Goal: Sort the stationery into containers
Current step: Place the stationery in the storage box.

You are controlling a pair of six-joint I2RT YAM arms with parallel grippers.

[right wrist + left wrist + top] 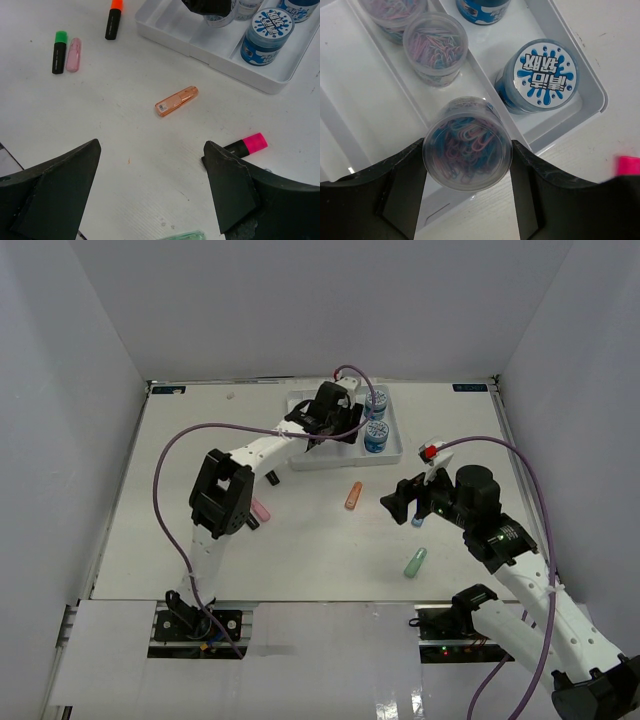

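Note:
My left gripper (325,412) is shut on a clear jar of coloured paper clips (467,135) and holds it over the near end of the white four-compartment tray (300,462). In the left wrist view the tray (592,85) holds two more clear jars (436,47) and two blue-labelled jars (540,75). My right gripper (400,502) is open and empty above the table. Its wrist view shows a pastel orange highlighter (176,101) ahead of it, a black highlighter with a pink cap (247,145) by the right finger and a mint one (182,235) at the bottom edge.
Left of the tray lie a black highlighter with a green cap (59,51), a pastel pink one (73,54) and a black one with an orange cap (113,19). The mint highlighter (415,562) lies near the table's front. White walls enclose the table.

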